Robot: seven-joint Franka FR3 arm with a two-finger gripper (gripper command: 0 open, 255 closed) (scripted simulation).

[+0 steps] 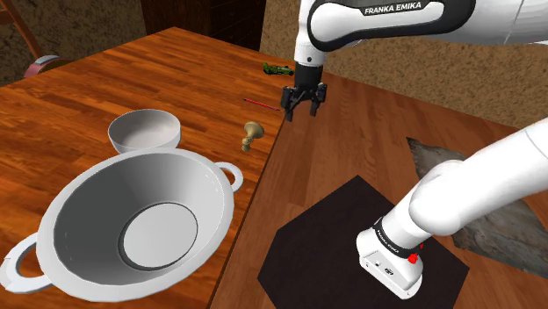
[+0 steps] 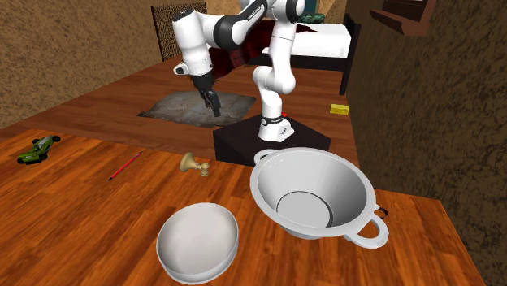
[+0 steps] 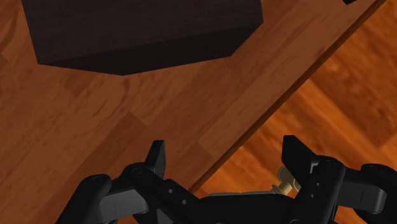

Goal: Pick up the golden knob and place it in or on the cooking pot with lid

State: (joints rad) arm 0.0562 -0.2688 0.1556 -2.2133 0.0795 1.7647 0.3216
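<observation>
**Two fingers (image 3: 156,156) apart, nothing held**

Your gripper (image 1: 304,104) hangs open and empty at the shoulder view's upper middle. Lower left of it, the golden knob (image 1: 251,135) lies by the table (image 1: 105,79) edge; a glancing touch could roll it off.

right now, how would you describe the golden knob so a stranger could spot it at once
On the wooden table, find the big white two-handled pot. Beside the smaller white bowl, near the table edge, lies the knob. It alone is small, golden and flared; the bowl and pot are white.
</observation>
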